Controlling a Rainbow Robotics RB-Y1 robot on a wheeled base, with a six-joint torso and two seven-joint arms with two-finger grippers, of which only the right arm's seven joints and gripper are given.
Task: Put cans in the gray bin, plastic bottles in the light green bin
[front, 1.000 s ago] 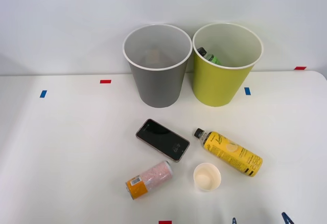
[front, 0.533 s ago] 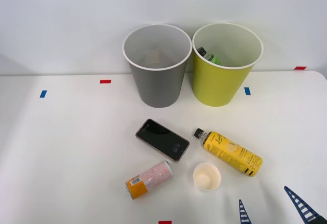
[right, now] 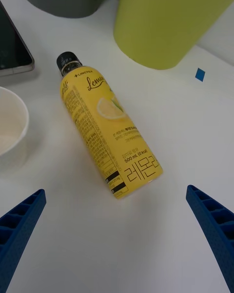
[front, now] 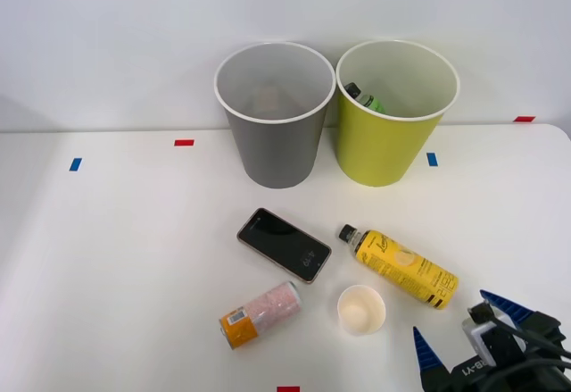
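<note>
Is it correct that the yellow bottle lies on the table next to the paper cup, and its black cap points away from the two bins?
Not quite. The yellow bottle does lie on the table next to the paper cup, but its black cap points toward the gray bin and the green bin, not away. The front view shows this.

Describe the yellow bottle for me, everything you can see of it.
The yellow bottle lies on its side on the white table, black cap on, pointing toward the phone and bins. Its glossy yellow label carries black print and a lemon picture. It looks like plastic, undented. The paper cup sits close but apart. The open right gripper hovers just short of its base, not touching.
</note>
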